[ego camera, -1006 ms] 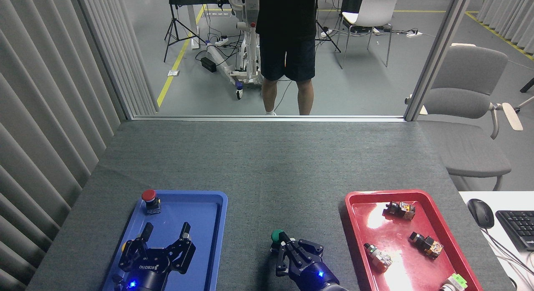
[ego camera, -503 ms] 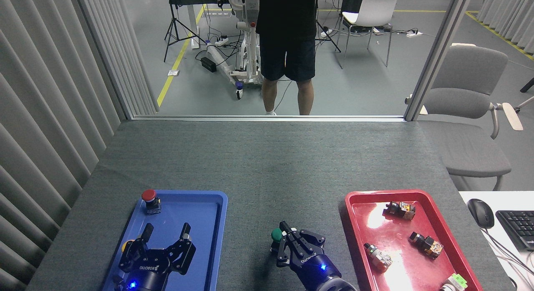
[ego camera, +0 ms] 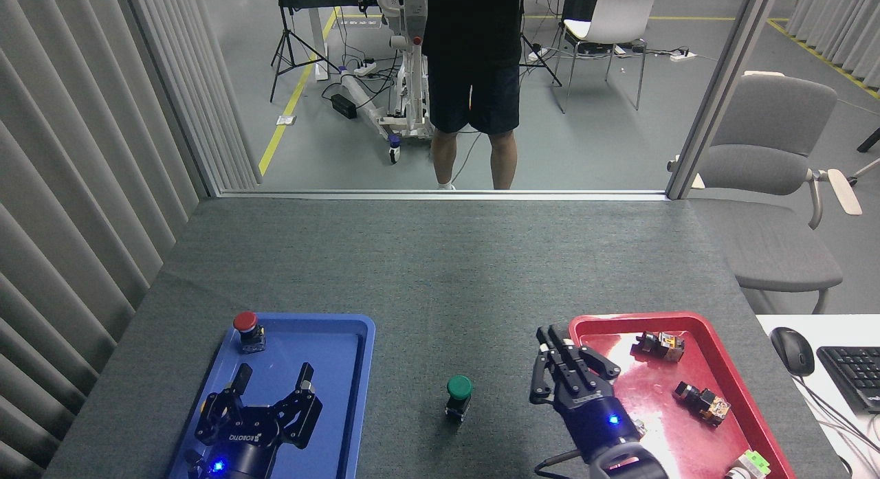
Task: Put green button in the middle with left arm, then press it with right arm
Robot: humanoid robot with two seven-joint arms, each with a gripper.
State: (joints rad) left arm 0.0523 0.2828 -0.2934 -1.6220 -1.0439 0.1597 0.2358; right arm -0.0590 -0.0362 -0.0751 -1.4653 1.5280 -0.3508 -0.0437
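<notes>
Looking down from the head view, the green button [ego camera: 458,395] stands upright on the bare grey table [ego camera: 440,273], in the gap between the blue tray [ego camera: 364,369] and the red tray [ego camera: 574,331], touching neither gripper. The right gripper [ego camera: 551,345] hangs at about three o'clock from it, over the red tray's near-left rim, jaws drawn together and holding nothing. The left gripper [ego camera: 273,383] sits at about nine o'clock over the blue tray, jaws spread and empty, and is farther off. The button's stem points straight up, so I judge a press needs the right fingertips brought leftward over the cap, then down.
</notes>
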